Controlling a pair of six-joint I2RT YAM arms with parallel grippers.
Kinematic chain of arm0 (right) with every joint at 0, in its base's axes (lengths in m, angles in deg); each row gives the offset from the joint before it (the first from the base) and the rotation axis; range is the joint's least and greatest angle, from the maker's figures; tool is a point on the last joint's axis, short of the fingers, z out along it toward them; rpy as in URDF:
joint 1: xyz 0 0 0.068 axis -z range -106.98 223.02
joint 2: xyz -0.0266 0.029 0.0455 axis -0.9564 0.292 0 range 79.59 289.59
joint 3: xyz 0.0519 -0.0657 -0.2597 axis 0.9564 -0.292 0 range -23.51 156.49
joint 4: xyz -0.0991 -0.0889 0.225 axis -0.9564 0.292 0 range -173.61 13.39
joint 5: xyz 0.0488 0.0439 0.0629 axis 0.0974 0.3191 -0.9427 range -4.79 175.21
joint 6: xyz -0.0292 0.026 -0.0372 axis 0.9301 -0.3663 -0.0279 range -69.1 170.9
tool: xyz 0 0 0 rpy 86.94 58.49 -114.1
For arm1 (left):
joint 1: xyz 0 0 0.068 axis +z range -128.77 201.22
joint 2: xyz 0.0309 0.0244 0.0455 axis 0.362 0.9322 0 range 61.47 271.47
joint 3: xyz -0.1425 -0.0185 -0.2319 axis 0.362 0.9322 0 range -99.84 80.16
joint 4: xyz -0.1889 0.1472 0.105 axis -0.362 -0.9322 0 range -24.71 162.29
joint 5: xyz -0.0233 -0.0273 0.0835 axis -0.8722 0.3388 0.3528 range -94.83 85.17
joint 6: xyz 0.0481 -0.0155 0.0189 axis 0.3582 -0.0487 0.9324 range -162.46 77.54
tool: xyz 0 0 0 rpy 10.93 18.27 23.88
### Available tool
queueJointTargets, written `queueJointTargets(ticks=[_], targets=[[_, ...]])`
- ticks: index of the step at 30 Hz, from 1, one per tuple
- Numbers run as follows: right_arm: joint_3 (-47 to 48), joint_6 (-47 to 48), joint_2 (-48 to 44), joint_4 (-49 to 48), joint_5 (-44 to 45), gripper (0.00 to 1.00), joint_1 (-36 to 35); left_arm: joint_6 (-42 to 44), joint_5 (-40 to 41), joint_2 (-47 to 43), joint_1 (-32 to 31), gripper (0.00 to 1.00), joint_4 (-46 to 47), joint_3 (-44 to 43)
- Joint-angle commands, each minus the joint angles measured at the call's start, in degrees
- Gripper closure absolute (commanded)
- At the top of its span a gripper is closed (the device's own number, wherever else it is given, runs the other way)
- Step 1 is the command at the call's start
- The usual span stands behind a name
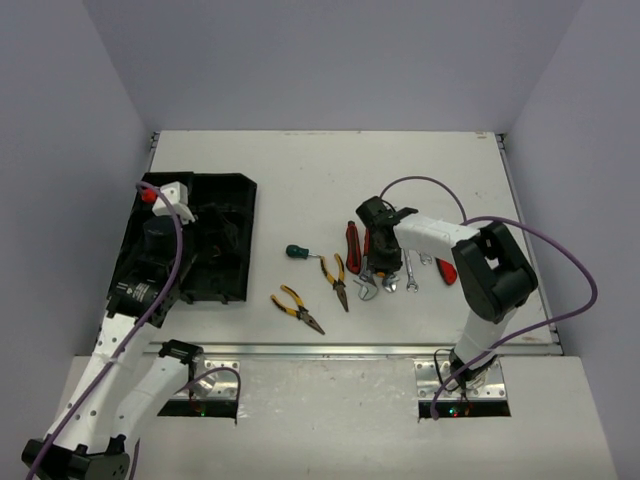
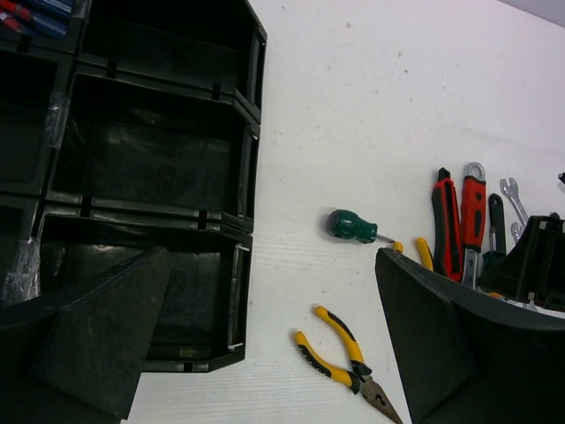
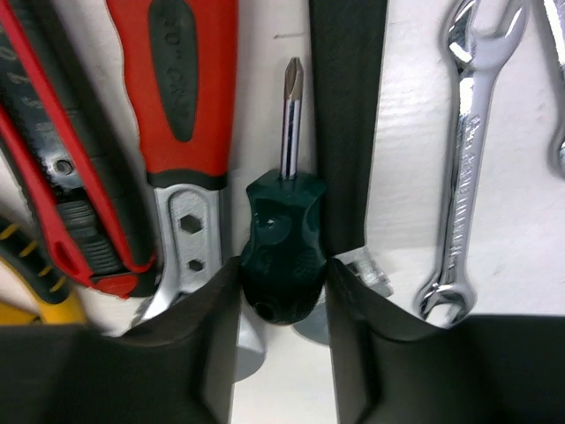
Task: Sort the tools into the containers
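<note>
Green screwdriver (image 3: 281, 252) in grip of right pincer (image 3: 282, 278), wrenches (image 3: 461, 168) close on both sides; left pincer (image 2: 271, 261) agape.

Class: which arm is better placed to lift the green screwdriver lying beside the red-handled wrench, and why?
Right. The right gripper has both fingers against the handle of the green screwdriver; the left gripper hangs open by the tray, away from it.

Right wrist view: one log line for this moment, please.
right hand: closed on stubby green-handled Phillips screwdriver, on white table | left hand: open, over black plastic organizer tray
</note>
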Motion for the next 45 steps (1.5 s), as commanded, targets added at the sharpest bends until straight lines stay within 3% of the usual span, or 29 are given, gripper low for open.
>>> queueJointTargets(ticks=[1,6,8,11,15,17,19,27,32,35,36,38,41,42,45], targets=[[-0.47,-1.74,1.48,-3.42,-0.68,0.72,-0.13,0.90,-1.04,0.42,-0.91,0.00,2.66,-0.29],[-1.27,-0.41,-2.36,-3.43,-0.01,0.87,-0.15,0.72,-3.69,1.78,-1.01,0.00,2.89,-0.83],[-1.74,0.60,-4.07,-3.59,0.00,0.98,-0.35,0.10,-5.87,2.98,-1.01,0.00,3.33,-1.08],[-3.24,3.67,-9.78,-5.77,0.47,1.00,-1.77,-6.09,-20.49,6.48,-1.01,0.00,7.82,0.11],[-7.73,12.82,-18.47,-16.22,-4.78,1.00,-6.91,-16.90,-38.18,10.82,-1.13,0.00,24.78,5.79],[-9.54,17.56,-23.12,-20.32,-7.96,1.00,-9.70,-22.06,-42.44,12.51,-2.24,0.00,38.80,8.98],[-10.04,17.75,-25.19,-22.37,-9.27,1.00,-11.82,-24.73,-40.98,14.84,-4.16,0.00,43.10,9.38],[-15.59,16.55,-35.37,-35.50,-27.83,1.00,-12.52,-30.47,-37.88,19.86,-12.80,0.02,56.00,11.33],[-16.29,14.43,-38.83,-39.34,-34.41,1.00,-12.79,-31.32,-35.44,23.30,-17.43,0.15,58.07,10.03],[-16.03,13.71,-39.47,-40.19,-36.09,1.00,-12.88,-30.91,-34.02,25.85,-18.99,0.32,57.84,9.06],[-16.03,13.67,-39.62,-40.37,-36.55,1.00,-12.88,-30.97,-33.74,26.64,-19.45,0.44,58.11,8.80],[-16.09,13.51,-39.84,-40.72,-37.29,1.00,-12.93,-31.09,-33.58,27.31,-20.12,0.54,58.49,8.30],[-16.15,13.24,-39.80,-40.88,-36.83,1.00,-12.94,-30.63,-33.24,28.54,-21.30,0.94,58.73,7.13],[-16.04,13.23,-39.67,-40.71,-36.69,1.00,-12.88,-30.36,-32.84,28.46,-21.52,1.00,58.73,7.00],[-16.17,13.04,-39.35,-40.97,-36.21,1.00,-12.96,-29.66,-32.07,27.99,-22.26,1.00,58.73,6.83]])
